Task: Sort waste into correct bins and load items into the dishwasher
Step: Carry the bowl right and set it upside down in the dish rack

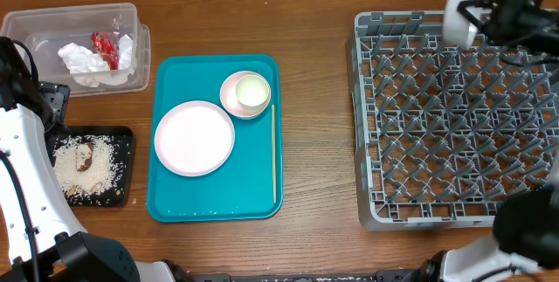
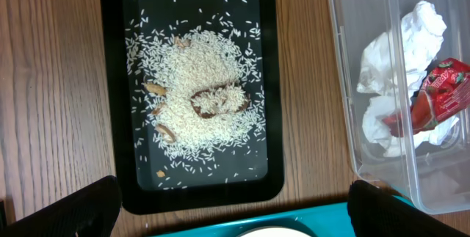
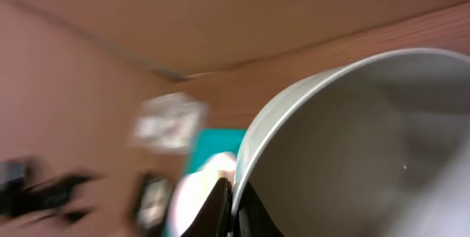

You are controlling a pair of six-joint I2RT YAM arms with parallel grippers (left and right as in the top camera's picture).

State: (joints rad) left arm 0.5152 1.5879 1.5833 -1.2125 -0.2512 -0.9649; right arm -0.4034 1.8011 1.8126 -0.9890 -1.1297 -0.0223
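With right gripper [image 3: 233,204], pinching white cup [image 3: 352,141] by the rim above dish rack [image 1: 362,125], middle of far edge. With left gripper [image 2: 235,208], spread wide and empty, hovering over black tray [image 2: 110,83] of rice [image 2: 205,83]. Print on red wrapper [image 2: 437,90] in clear bin [image 2: 341,83]: unreadable.

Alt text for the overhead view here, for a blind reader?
The right gripper holds a white cup over the middle of the far edge of a grey dishwasher rack. A teal tray at centre carries a white plate, a small bowl and a chopstick; a clear bin and a black rice tray sit left.
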